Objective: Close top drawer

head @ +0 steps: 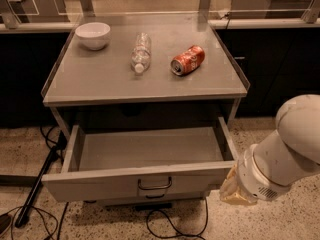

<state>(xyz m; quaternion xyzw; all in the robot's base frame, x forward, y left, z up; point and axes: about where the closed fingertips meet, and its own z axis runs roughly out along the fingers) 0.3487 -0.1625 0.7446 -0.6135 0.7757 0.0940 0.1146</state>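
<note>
The top drawer is a wide grey metal tray pulled far out of the grey cabinet, with nothing showing inside. Its flat front panel has a small dark wire handle at its centre. My gripper, a tan piece at the end of the white arm, sits at the right end of the drawer's front panel, at about the panel's height. I cannot tell whether it touches the panel.
On the cabinet top stand a white bowl, a clear plastic bottle lying down and a red can on its side. Cables and a dark pole lie on the speckled floor.
</note>
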